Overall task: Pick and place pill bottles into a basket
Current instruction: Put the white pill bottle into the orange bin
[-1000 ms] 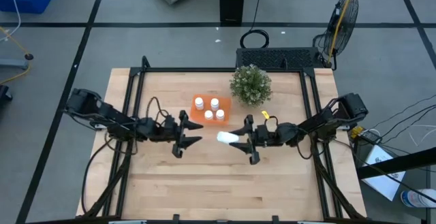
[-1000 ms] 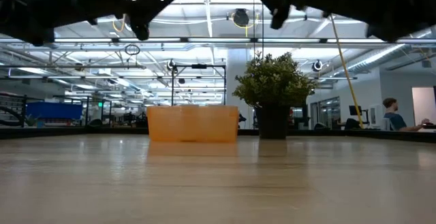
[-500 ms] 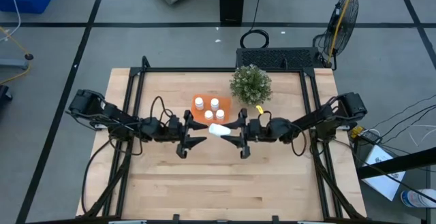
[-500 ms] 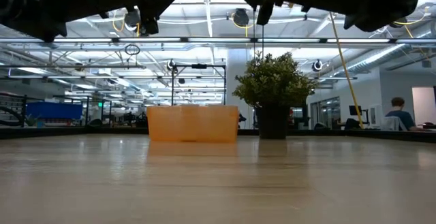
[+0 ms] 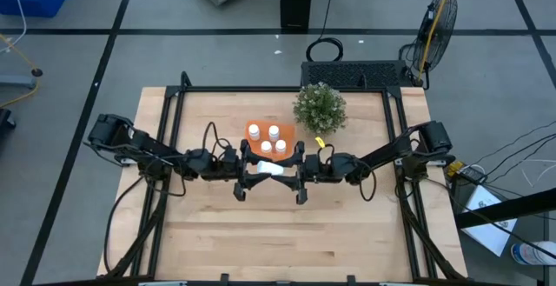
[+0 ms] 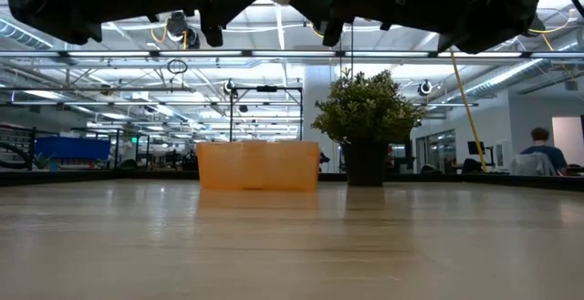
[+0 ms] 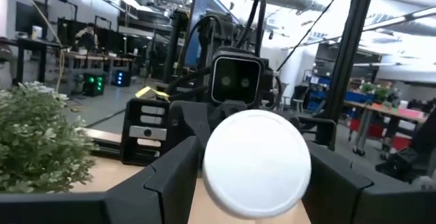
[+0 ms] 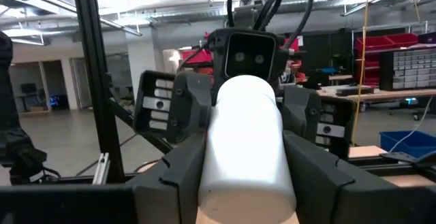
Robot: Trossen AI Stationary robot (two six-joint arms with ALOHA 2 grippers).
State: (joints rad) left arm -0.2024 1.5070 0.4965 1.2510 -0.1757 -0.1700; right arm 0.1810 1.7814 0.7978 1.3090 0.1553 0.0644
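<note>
Both arms have closed toward each other since the earlier frame, bringing the carried pill bottle [image 5: 273, 169] between them above the surface [image 5: 208, 234], just beside the basket [image 5: 287, 133]. The right tool [image 5: 294, 169] is clenched on the carried pill bottle; the left tool [image 5: 247, 175] faces its cap, fingers spread. Four pill bottles [image 5: 274, 131] stand in the basket.

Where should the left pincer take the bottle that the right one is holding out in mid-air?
On the capped end. The pill bottle lies level, its body clamped in the right pincer, round cap facing the left pincer, whose fingers flank it. Come straight along its axis from the left arm's side.
</note>
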